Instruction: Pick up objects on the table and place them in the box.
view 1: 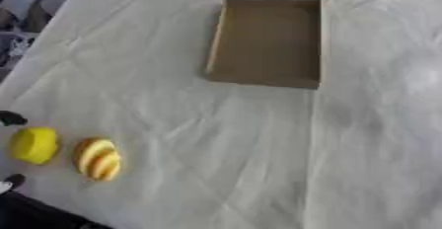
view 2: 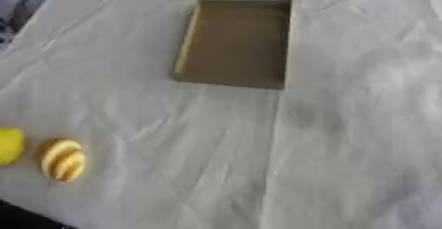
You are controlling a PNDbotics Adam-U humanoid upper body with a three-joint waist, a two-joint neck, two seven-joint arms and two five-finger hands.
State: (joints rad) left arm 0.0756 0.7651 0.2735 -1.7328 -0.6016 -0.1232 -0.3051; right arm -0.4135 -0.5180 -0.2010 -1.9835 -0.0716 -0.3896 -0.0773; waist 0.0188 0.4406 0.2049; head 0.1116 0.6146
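A shallow brown cardboard box (view 1: 268, 40) lies open at the back middle of the table, and nothing shows inside it. A round yellow object (view 1: 34, 145) sits near the left edge. Just to its right lies a yellow oval object with orange stripes (view 1: 98, 159). Only black bits of my left hand (view 1: 10, 119) show at the left edge, just above and below the round yellow object. A larger black part fills the lower left corner (view 1: 34, 215). I cannot tell whether the hand touches the yellow object. My right hand is out of sight.
A wrinkled white cloth (view 1: 259, 164) covers the whole table. Patterned dark fabric (view 1: 26, 6) shows beyond the table's far left edge. The cloth stretches bare from the box to the right and front.
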